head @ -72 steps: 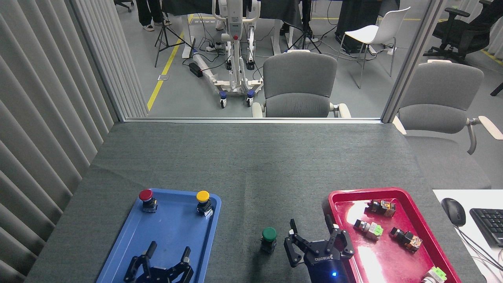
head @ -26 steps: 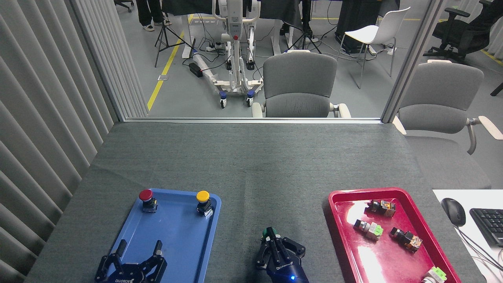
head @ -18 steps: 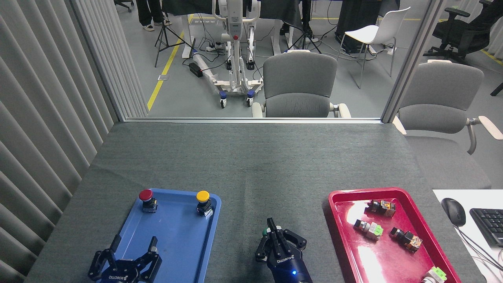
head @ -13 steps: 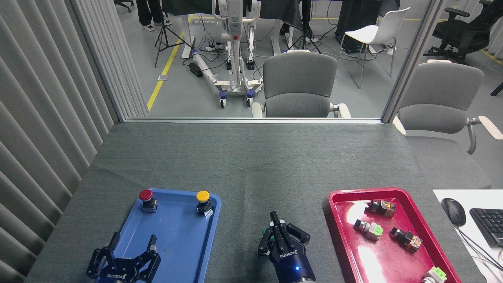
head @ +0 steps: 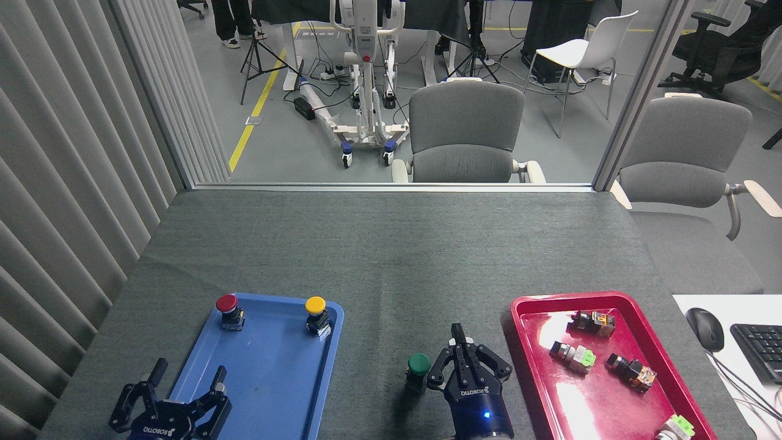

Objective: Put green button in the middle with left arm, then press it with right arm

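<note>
The right arm (head: 459, 348), fingers drawn together, now sits just right of the uncovered green button (head: 419, 365), while the left arm (head: 186, 391) sits lower-left.

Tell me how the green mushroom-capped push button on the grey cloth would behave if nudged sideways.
The green mushroom-capped push button looks top-heavy, its wide cap over a narrower black base, so it may tip. The felt-like grey cloth probably grips the base, hindering sliding.

Your right gripper (head: 462, 357) hides the right side of the green button (head: 419, 365) base; beyond the red tray (head: 611, 297), the keyboard (head: 759, 349) is cut off by the picture's edge.
</note>
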Controlling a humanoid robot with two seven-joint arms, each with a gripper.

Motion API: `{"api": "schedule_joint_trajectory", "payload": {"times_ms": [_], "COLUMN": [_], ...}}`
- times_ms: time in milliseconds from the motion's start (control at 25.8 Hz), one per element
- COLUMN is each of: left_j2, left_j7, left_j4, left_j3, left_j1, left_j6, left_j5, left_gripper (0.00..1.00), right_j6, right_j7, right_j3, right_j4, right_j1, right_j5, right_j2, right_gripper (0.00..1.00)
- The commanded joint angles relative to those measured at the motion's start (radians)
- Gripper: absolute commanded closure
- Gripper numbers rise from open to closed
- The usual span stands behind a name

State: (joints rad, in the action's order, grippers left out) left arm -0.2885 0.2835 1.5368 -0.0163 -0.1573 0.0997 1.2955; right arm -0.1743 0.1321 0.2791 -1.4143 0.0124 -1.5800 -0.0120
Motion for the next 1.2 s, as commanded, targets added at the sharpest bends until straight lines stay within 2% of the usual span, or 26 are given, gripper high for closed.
{"api": "schedule_joint_trajectory", "payload": {"times_ms": [0,426,813,930,1162], "left_j2": [-0.003,-0.001,0.003,0.002,0.002], "left_j7": [-0.007,-0.004,-0.004,-0.004,-0.003], "left_j4": [0.005,0.017,0.017,0.017,0.014], "left_j3": [0.004,0.004,0.004,0.004,0.004], "left_j1": [-0.004,0.004,0.001,-0.001,-0.001], "left_j6": [0.005,0.006,0.005,0.005,0.003], "left_j5": [-0.001,-0.021,-0.033,-0.093,-0.099], "left_gripper": [0.0,0.0,0.0,0.0,0.0], "right_j6": [-0.002,0.067,0.09,0.088,0.084], "right_j7": [0.0,0.001,0.023,0.023,0.023], "right_j3": [-0.021,-0.081,-0.161,-0.164,-0.166], "right_j4": [-0.023,-0.1,-0.109,-0.109,-0.118], "right_j1": [-0.02,-0.101,-0.124,-0.124,-0.124], "right_j5": [0.002,0.054,0.083,0.084,0.083], "right_j2": [-0.016,-0.106,-0.128,-0.128,-0.126], "right_gripper": [0.03,0.02,0.02,0.02,0.02]}}
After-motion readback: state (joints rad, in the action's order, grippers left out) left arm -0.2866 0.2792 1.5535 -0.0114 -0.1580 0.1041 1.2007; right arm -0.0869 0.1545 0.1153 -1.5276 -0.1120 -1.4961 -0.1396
